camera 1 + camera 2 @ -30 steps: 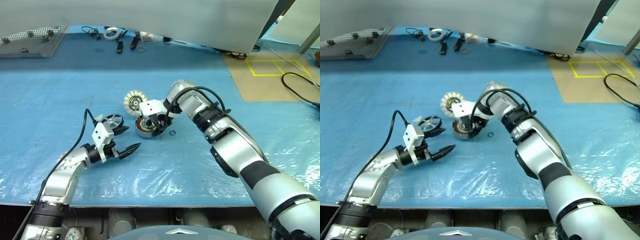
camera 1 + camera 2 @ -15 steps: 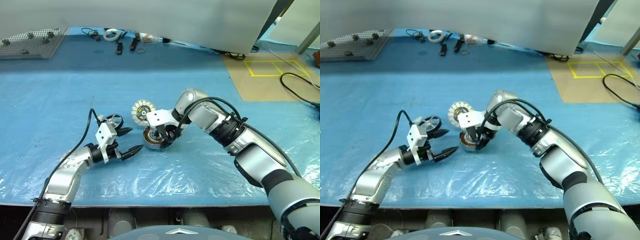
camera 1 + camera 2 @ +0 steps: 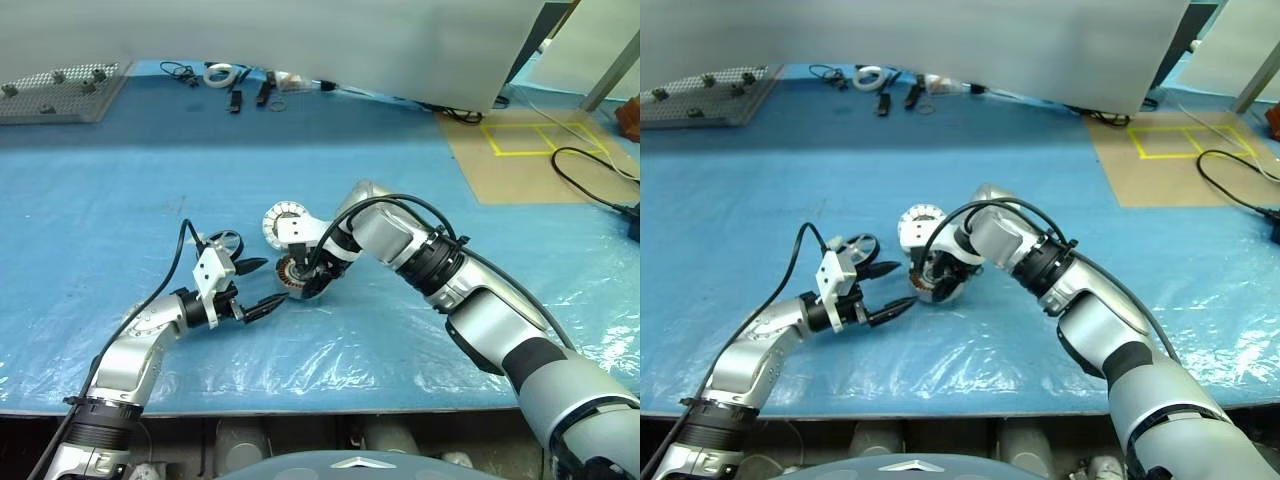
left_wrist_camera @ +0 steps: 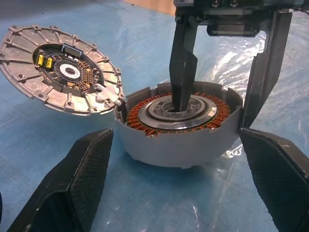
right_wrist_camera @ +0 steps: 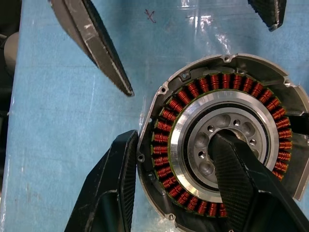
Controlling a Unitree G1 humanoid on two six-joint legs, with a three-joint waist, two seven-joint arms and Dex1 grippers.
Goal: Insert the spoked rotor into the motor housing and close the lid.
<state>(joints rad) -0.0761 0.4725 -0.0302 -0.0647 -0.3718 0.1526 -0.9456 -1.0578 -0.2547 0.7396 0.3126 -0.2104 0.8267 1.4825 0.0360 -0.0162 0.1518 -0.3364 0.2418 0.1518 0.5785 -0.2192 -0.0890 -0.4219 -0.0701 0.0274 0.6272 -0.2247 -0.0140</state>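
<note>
The motor housing (image 4: 178, 126), a silver cup ringed with copper windings, sits open side up on the blue sheet in mid-table. My right gripper (image 5: 175, 140) is shut on its wall, one finger in the central bore and the other outside the rim. The lid (image 3: 283, 220) leans tilted against the housing's far side, showing radial ribs and a circuit board (image 4: 60, 70). The spoked rotor (image 3: 228, 243) lies on the sheet just behind my left gripper (image 3: 272, 281). That gripper is open and points at the housing from close by, holding nothing.
A perforated metal plate (image 3: 60, 88) lies at the back left. A tape roll (image 3: 217, 72) and small tools lie at the back. A brown board with yellow tape (image 3: 540, 150) and a black cable (image 3: 590, 165) are at the right. The table's front edge is near my left arm.
My right gripper has rolled at the wrist and drawn the housing slightly nearer to me, its grip unchanged. The left gripper has stayed in place, open.
</note>
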